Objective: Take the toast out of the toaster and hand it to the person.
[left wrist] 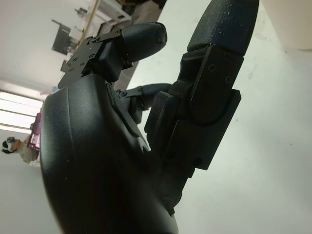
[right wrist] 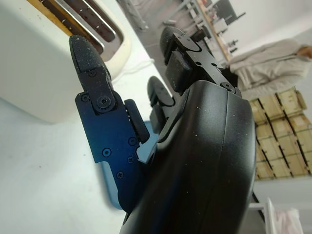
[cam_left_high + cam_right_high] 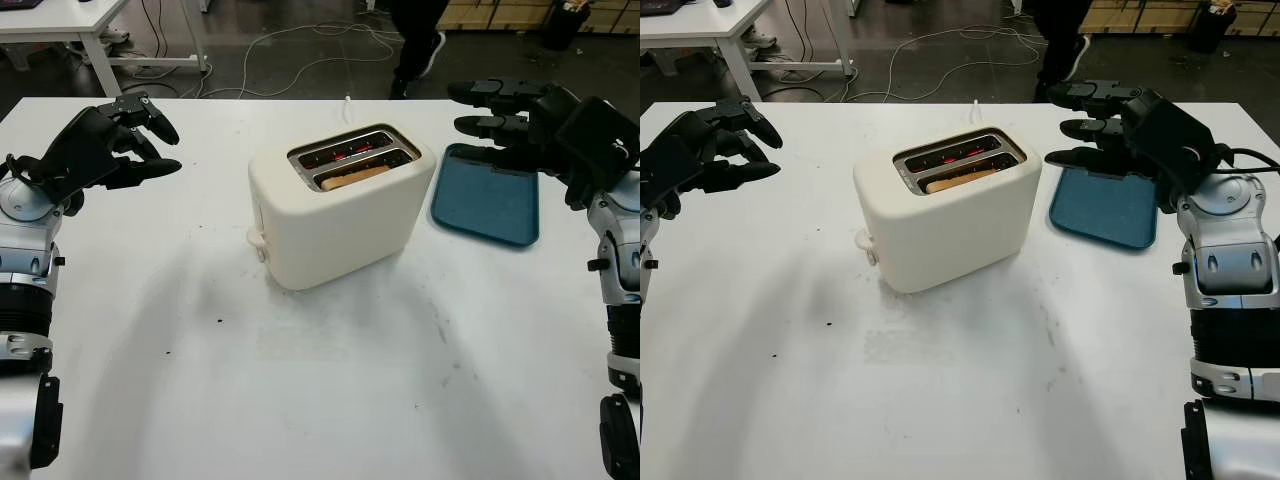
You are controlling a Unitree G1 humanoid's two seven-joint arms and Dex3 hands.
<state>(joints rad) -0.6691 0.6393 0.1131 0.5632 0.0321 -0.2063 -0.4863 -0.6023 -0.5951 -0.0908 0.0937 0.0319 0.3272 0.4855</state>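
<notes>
Toast (image 3: 352, 178) sits low in the near slot of the toaster (image 3: 335, 215), mid-table. Both hands, left hand (image 3: 115, 145) and right hand (image 3: 515, 120), hover empty at the sides. Reach comes next, probably right, pinching the slice's top edge.

Bright, even overhead light washes the white tabletop (image 3: 330, 380), the toaster (image 3: 335, 205) casts only a soft faint shadow, and distant backgrounds in both wrist views blur.
</notes>
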